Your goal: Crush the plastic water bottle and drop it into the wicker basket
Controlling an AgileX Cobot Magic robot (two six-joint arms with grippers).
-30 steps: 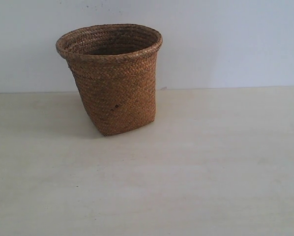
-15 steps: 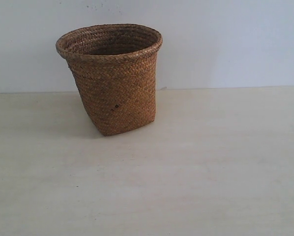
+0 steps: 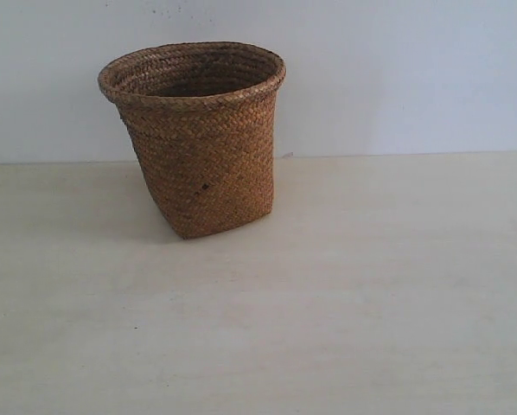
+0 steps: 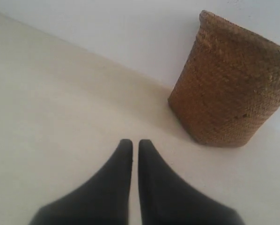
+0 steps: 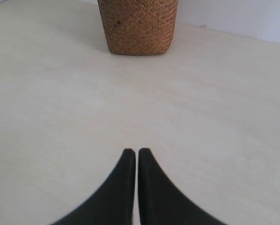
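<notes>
Clenched, empty: left fingers [image 4: 119,171] and right fingers [image 5: 121,180]. Plastic water bottle nowhere in view, possibly already inside wicker basket [image 3: 198,147], upright on tabletop [image 3: 379,294] ahead of both, nearer the left.

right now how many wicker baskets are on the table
1. The wicker basket stands upright on the table, left of centre in the exterior view, close to the back wall. No second one shows in any view; table edges are out of frame.
</notes>
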